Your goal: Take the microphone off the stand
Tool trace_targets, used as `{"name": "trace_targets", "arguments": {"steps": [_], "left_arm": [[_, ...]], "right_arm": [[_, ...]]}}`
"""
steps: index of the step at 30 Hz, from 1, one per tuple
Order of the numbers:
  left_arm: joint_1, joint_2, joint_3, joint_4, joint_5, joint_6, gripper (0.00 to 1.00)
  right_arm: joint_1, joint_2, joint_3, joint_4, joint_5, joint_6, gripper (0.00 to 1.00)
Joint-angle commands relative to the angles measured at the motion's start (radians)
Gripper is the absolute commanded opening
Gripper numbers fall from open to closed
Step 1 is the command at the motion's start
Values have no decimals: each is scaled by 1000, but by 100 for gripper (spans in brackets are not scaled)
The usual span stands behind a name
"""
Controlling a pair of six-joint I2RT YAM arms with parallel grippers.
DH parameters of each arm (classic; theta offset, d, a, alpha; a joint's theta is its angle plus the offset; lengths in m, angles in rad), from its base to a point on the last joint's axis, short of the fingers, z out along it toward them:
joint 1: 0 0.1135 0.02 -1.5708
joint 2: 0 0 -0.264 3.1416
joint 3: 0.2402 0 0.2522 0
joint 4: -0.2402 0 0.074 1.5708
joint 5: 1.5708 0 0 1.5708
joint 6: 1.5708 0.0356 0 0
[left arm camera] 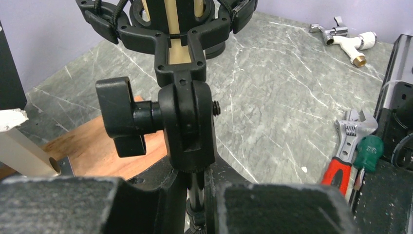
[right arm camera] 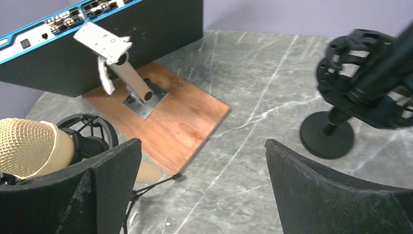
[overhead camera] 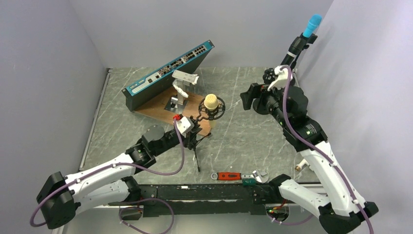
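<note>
The tripod stand (overhead camera: pixel 197 146) sits on the marble table (overhead camera: pixel 243 141), just in front of the wooden board (overhead camera: pixel 156 105). The gold microphone (overhead camera: pixel 211 102) is seated on top in its shock mount (left arm camera: pixel 141 36). I worry the light tripod tips if I pull sideways against those elastic cords. My left gripper (left arm camera: pixel 195 190) looks clamped on the stand's stem. My right gripper (right arm camera: pixel 200 146) hangs wide open beside the microphone, empty.

The stand (left arm camera: pixel 187 122) is matt black plastic, the microphone (right arm camera: pixel 24 146) gold mesh
</note>
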Motion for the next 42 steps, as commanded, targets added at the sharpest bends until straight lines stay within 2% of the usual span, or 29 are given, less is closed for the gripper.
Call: {"name": "trace_targets", "arguments": {"steps": [1, 6, 10, 16, 19, 24, 32, 42], "left_arm": [[24, -95, -32, 20, 70, -28, 0], [36, -201, -116, -8, 53, -43, 0], [44, -274, -148, -71, 23, -40, 0], [46, -329, -167, -115, -8, -45, 0], [46, -337, -172, -120, -12, -51, 0], [46, -344, -191, -107, -17, -89, 0], [46, -361, -195, -129, -37, -104, 0], [45, -361, -204, -123, -45, -136, 0]], "right_arm": [[-2, 48, 65, 23, -120, 29, 100], [12, 100, 81, 37, -269, 46, 100], [136, 126, 84, 76, -292, 9, 100], [386, 143, 98, 124, -109, -109, 100], [454, 137, 98, 146, -32, -152, 100], [502, 181, 136, 173, -8, -173, 100], [589, 340, 288, 142, 169, -197, 96], [675, 419, 285, 168, 282, -221, 93]]}}
